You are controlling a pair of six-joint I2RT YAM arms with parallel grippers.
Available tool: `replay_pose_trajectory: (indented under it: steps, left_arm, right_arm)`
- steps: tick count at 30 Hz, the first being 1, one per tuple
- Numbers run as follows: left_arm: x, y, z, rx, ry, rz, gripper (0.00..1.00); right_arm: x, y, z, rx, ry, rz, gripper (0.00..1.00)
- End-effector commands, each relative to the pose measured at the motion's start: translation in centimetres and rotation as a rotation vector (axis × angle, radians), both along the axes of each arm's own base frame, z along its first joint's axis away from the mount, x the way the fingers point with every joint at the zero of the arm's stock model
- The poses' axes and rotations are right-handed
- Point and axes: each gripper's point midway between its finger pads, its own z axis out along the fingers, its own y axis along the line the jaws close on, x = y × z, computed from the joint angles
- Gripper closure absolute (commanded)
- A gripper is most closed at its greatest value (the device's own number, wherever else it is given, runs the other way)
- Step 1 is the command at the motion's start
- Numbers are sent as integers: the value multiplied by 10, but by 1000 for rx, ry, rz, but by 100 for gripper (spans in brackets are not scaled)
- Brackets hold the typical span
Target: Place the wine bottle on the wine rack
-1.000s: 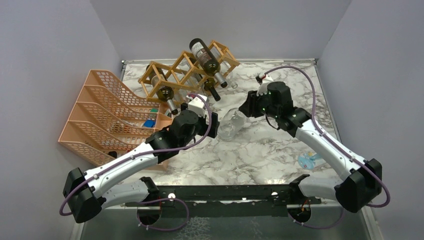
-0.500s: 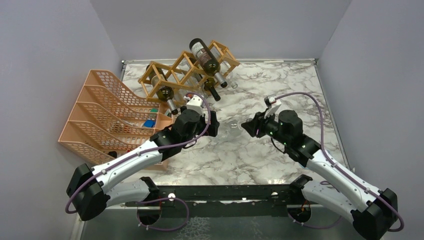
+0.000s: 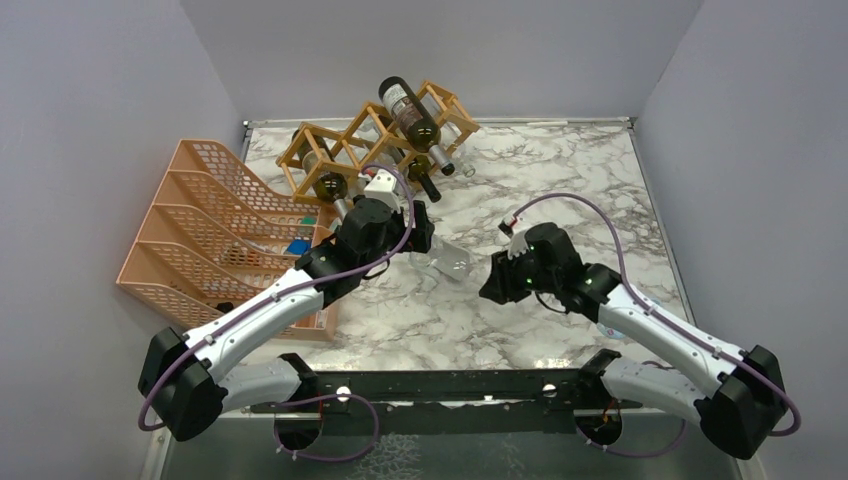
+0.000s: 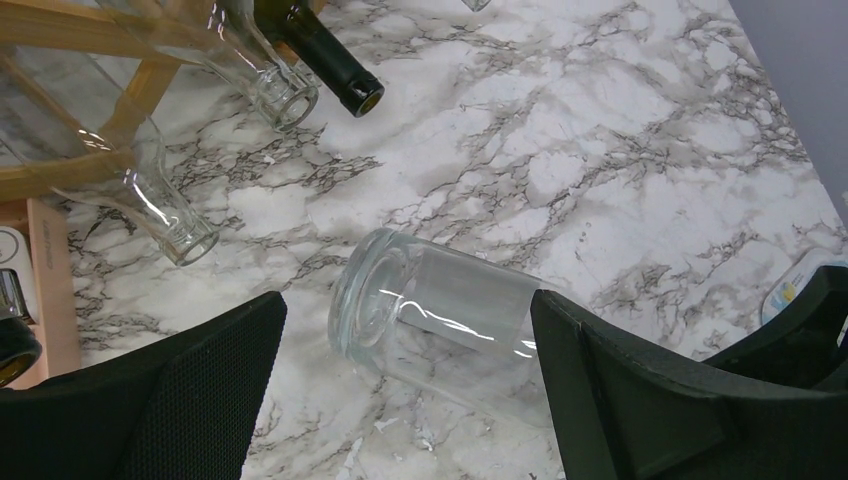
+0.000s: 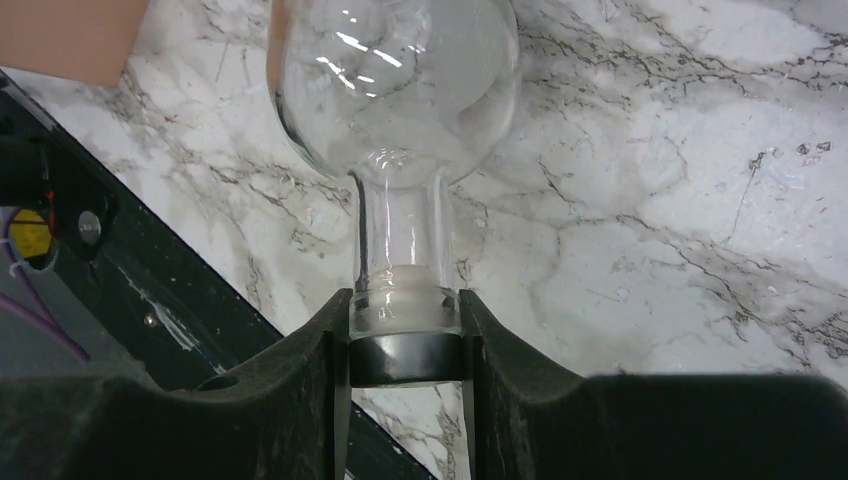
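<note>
A clear glass wine bottle [image 3: 452,262] lies low over the marble tabletop, its base toward the left arm. My right gripper [image 3: 492,285] is shut on its black-capped neck [image 5: 404,250], one finger on each side of the cap in the right wrist view. My left gripper [image 4: 405,305] stands open, and the bottle's base [image 4: 365,300] sits below its wide-apart fingers without touching them. The tan wooden wine rack [image 3: 368,140] stands at the back left. It holds a dark bottle [image 3: 410,112] on top and others in its cells.
A salmon-pink mesh organizer [image 3: 215,225] stands along the left side, close to the left arm. Necks of racked bottles [image 4: 330,75] stick out toward the left gripper. A small blue-and-white item [image 3: 620,320] lies on the table by the right arm.
My right gripper has come from the back right toward the near edge, swinging the bottle's neck with it. My left gripper has moved slightly farther back and stayed open.
</note>
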Motion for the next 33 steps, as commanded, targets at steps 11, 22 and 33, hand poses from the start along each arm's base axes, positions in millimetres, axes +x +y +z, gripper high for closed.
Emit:
replay_pose_trajectory:
  steps: [11, 22, 33]
  left_arm:
    - [8, 15, 22, 19, -52, 14, 1]
    - [10, 26, 33, 40, -99, 32, 1]
    - [9, 32, 34, 64, -119, 36, 1]
  right_arm:
    - [-23, 13, -56, -219, 196, 101, 93]
    - [-9, 26, -71, -258, 180, 69, 61]
    - [1, 36, -79, -255, 174, 70, 39]
